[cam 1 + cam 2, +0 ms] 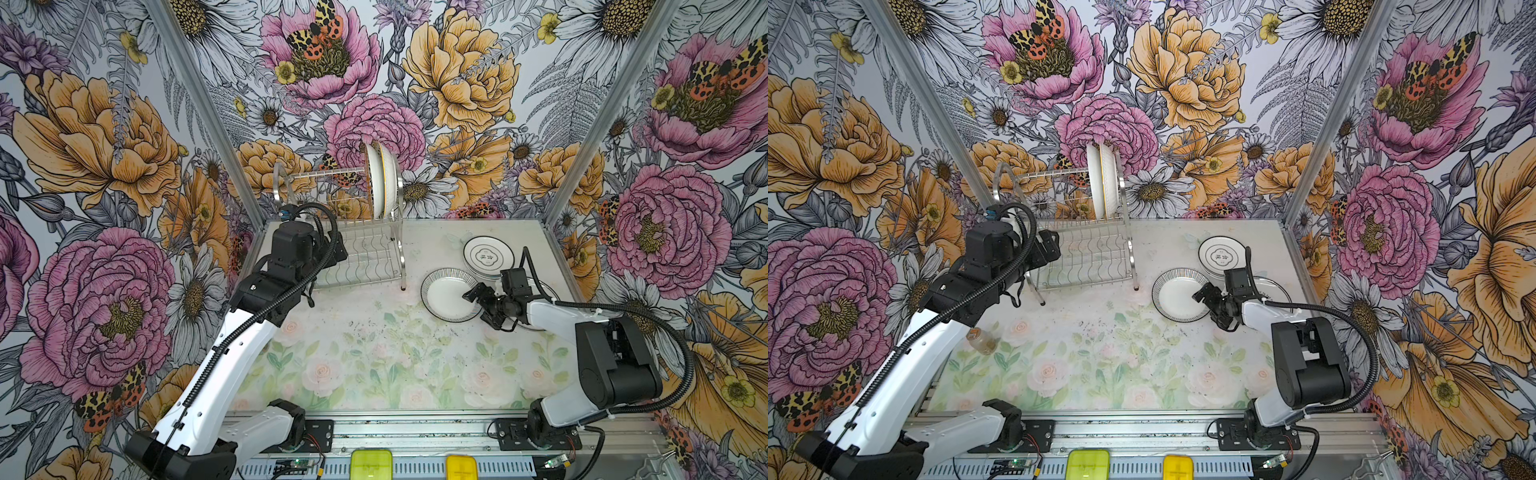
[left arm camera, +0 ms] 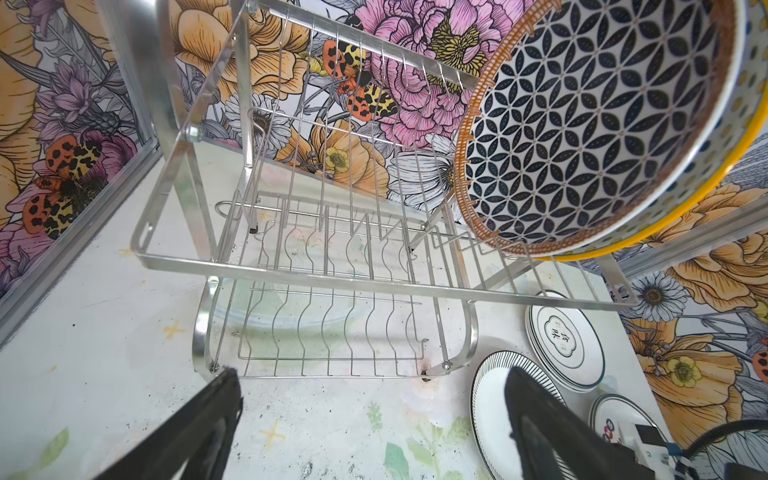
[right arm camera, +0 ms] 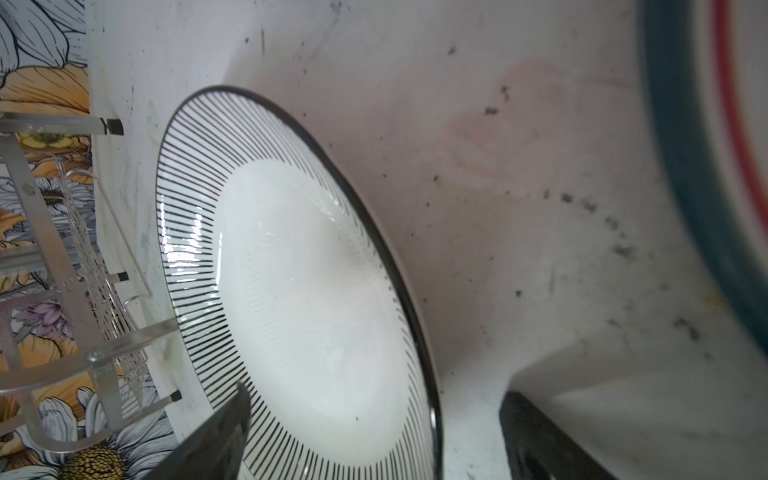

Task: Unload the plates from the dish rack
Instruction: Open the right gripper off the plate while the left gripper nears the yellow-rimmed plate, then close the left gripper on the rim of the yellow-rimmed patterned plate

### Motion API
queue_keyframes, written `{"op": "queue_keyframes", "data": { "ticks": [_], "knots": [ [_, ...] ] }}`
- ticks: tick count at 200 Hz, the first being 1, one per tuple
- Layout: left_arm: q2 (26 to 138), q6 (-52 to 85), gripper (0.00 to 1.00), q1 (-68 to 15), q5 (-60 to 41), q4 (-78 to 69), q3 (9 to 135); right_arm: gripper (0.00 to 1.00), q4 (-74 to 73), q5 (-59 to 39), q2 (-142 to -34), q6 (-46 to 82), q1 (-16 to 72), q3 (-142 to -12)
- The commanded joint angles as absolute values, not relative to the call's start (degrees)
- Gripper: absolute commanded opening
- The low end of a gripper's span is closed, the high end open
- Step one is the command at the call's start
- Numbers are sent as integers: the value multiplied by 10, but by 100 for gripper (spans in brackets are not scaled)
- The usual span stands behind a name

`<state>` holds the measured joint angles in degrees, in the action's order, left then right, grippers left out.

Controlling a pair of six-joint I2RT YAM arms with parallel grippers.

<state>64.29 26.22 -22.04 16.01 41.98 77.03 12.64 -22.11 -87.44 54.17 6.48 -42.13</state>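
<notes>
Right arm's jaws are spread wide around the right-hand rim of the striped plate [image 1: 446, 295], and as far as I can tell they aren't pinching it. It lies flat on the table [image 1: 374, 357], right of centre in both top views. Left arm's jaws are wide too and empty, hanging by the dish rack [image 2: 374, 280] at upper middle. Just above the striped plate sits a stack [image 1: 489, 257] with characters on top, and another plate [image 2: 623, 419] peeks out under the right arm. So most are out, I'd say. What's left is two upright plates [image 1: 380, 180] at the top tier's right end.
</notes>
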Motion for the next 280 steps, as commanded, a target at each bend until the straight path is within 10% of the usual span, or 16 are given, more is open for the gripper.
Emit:
{"op": "queue_keyframes", "data": {
  "ticks": [1,141,280],
  "knots": [
    [653,218,99,-228,144,428,795,99,174,-202,-847,517,69,-412],
    [754,108,97,-251,-29,303,887,99,295,-200,-695,460,53,-486],
    [846,68,72,-190,-145,262,966,99,301,-239,-702,429,8,-507]
  ]
}}
